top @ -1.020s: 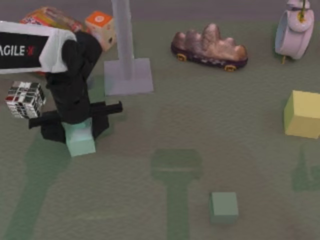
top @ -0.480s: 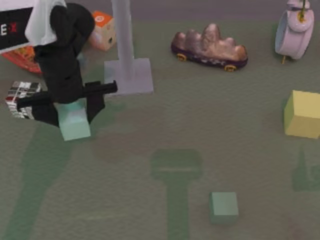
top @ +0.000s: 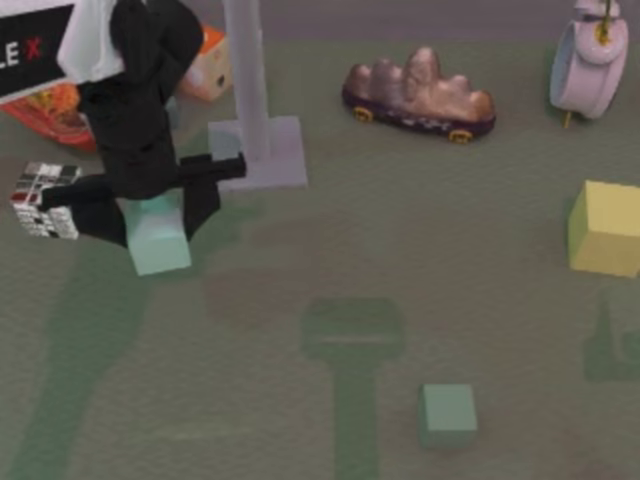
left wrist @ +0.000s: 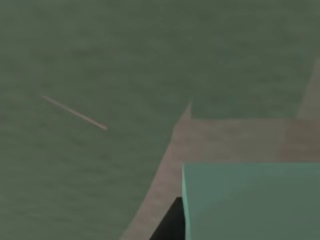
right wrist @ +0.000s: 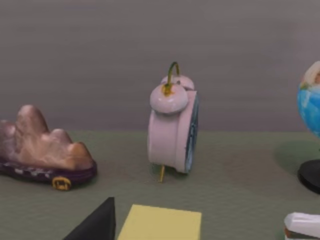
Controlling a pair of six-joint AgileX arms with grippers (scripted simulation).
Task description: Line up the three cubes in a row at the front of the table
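My left gripper (top: 152,212) is shut on the pale mint cube (top: 160,246) and holds it above the table (top: 300,420) at the left, its shadow lying to the right. Its wrist view shows the mint cube (left wrist: 250,200) close up with a black finger (left wrist: 172,225) against its side. The small dull green cube (top: 448,413) rests at the front, right of centre. At the right edge sits the yellow cube (top: 605,228). My right arm is parked outside the top view; a black part of my right gripper (right wrist: 98,224) shows beside the yellow cube (right wrist: 160,224).
A chequered puzzle cube (top: 45,198) lies left of the held cube. Behind are a red packet (top: 55,110), a cream box with orange top (top: 205,62) and a grey post on a square base (top: 258,150). A brown toy car (top: 418,95) and pink alarm clock (top: 590,60) stand at the back.
My left gripper has risen from the table with the mint cube in it, drifting toward the back, then slightly right. The other cubes have not moved.
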